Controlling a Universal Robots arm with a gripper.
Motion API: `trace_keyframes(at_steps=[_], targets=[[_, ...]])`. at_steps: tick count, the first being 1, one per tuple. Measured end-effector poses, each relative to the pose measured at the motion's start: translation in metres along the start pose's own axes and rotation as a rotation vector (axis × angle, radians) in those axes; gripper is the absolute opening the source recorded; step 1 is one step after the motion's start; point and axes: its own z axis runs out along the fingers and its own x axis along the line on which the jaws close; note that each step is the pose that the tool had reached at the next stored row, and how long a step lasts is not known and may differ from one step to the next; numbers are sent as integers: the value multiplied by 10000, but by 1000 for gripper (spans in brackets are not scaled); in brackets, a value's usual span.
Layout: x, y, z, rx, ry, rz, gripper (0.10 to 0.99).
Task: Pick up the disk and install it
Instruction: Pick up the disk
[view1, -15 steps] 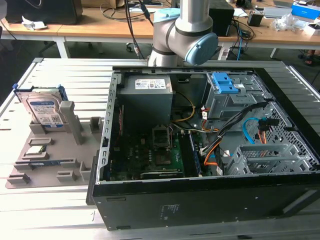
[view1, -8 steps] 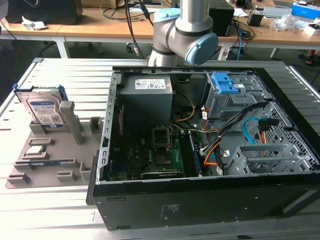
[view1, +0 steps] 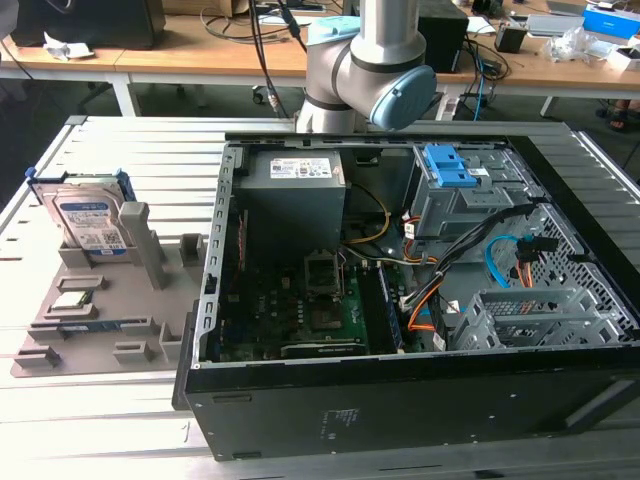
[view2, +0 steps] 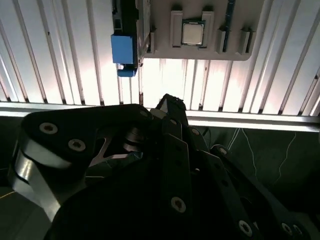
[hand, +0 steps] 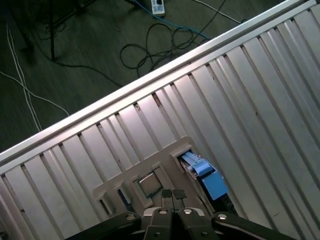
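Nothing installed, we judge; disk (view1: 88, 215) stands untouched at a corner of the tray (view1: 60, 330); claw (hand: 172, 193) pinched narrow, empty, hanging over that tray.

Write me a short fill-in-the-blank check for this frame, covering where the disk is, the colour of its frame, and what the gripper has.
1. The disk stands on edge in the grey holder, on the exterior view's ____ of the open computer case.
2. The plastic frame clipped around the disk is ____.
3. In the first wrist view, the gripper holds ____.

Missing words: left; blue; nothing.
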Motion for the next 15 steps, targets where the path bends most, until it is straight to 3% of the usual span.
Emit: trace_keyframes(at_steps=[3, 10, 15], targets=[[0, 0, 0, -15, 30, -684, 106], [0, 1, 0, -29, 57, -1279, 106], [0, -1, 0, -52, 101, -2252, 106]])
